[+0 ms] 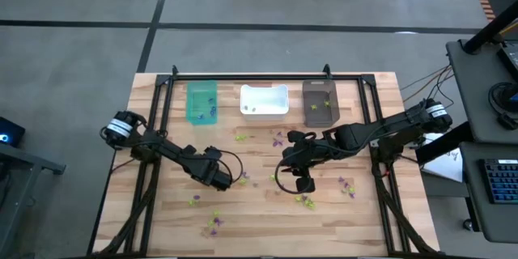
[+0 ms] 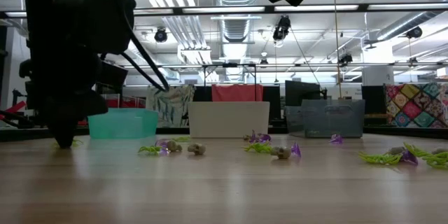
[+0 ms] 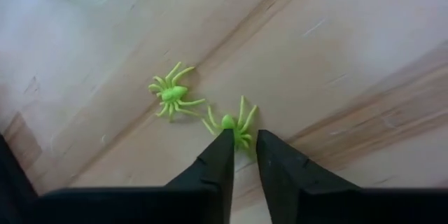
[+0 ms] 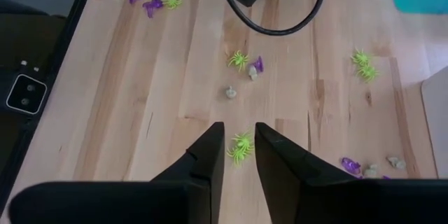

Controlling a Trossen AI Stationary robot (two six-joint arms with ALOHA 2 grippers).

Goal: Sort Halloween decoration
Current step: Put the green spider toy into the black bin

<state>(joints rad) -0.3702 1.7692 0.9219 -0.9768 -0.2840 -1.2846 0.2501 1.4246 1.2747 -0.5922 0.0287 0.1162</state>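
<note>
Low view: trinket-strewn wooden table

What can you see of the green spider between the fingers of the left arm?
The green spider is a tiny lime-green toy that looks like plastic, with an oval body and thin spread legs. It lies flat on the pale wooden table. The left end effector straddles its rear between two dark fingertips. A second green spider lies close beside it, apart.
</note>
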